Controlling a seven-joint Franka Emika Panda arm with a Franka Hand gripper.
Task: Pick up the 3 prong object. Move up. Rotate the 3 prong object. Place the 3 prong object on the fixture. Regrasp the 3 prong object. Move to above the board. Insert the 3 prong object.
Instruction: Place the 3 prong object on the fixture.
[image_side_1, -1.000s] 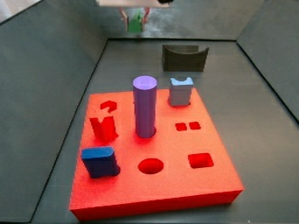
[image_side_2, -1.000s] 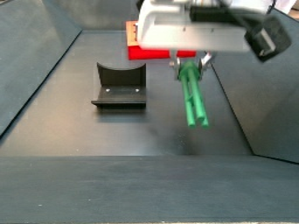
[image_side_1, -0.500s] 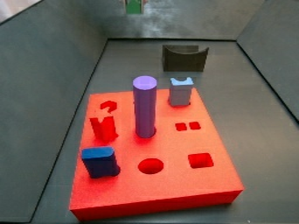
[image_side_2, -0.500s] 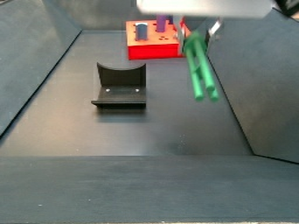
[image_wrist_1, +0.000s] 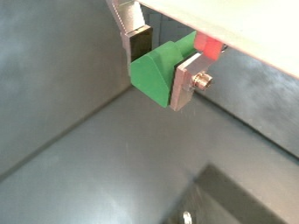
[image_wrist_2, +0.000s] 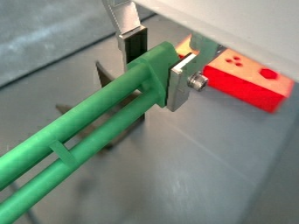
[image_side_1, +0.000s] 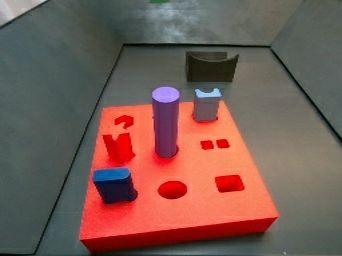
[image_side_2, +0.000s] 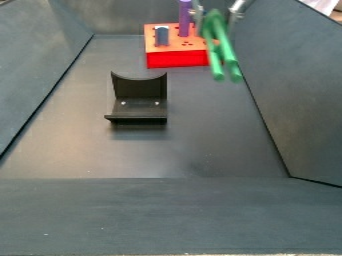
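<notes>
The 3 prong object (image_wrist_2: 87, 144), a long green bar, is clamped at one end between the silver fingers (image_wrist_2: 179, 80) of the end effector (image_wrist_2: 156, 63), its free length reaching away from the pads. In a side view the bar (image_side_2: 219, 47) hangs high in the air, the end effector almost out of frame above it. Below and well apart, the fixture (image_side_2: 135, 97) stands on the dark floor. Beyond lies the red board (image_side_1: 174, 175) with its purple cylinder (image_side_1: 164, 121).
</notes>
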